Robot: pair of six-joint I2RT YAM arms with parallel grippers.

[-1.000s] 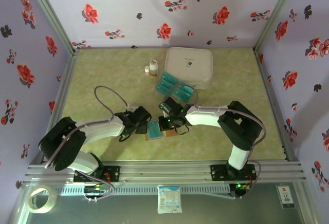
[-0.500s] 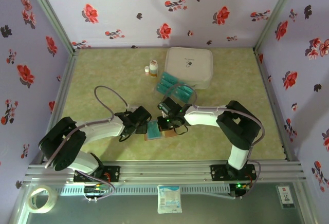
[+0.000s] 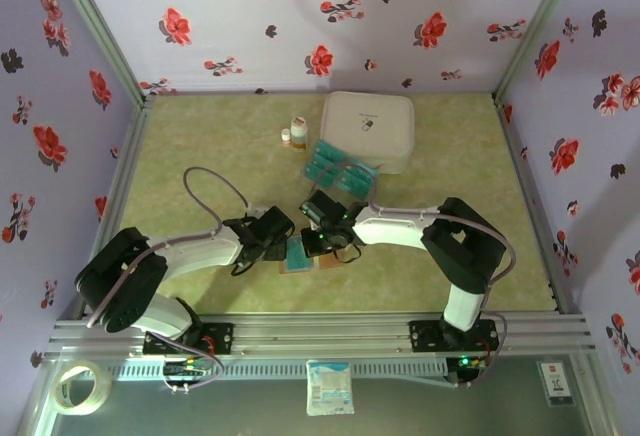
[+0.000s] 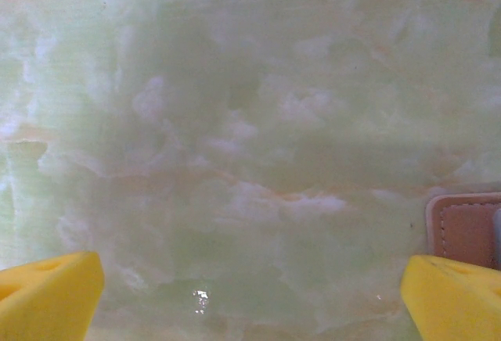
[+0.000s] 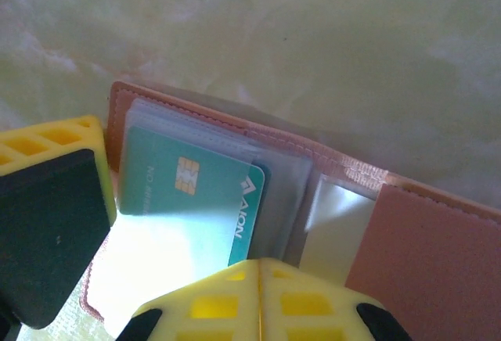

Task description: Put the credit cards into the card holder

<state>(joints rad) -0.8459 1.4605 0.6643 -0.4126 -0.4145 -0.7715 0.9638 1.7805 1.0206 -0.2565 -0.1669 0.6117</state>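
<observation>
The card holder lies open on the table between the two arms, brown outside with clear sleeves inside. One teal credit card with a gold chip sits under a clear sleeve in its left half. My right gripper is shut, its yellow tips meeting just over the card's near edge; whether they pinch it is hidden. More credit cards lie in a clear tray. My left gripper stands wide open over bare table, with the card holder's corner by its right finger.
The clear tray sits just behind the right gripper. A large white zipped case is at the back, with two small bottles to its left. The left gripper's yellow finger stands against the card holder's left edge.
The right gripper has edged a little to the left over the open card holder, covering more of the teal card. The left arm has stayed still.
</observation>
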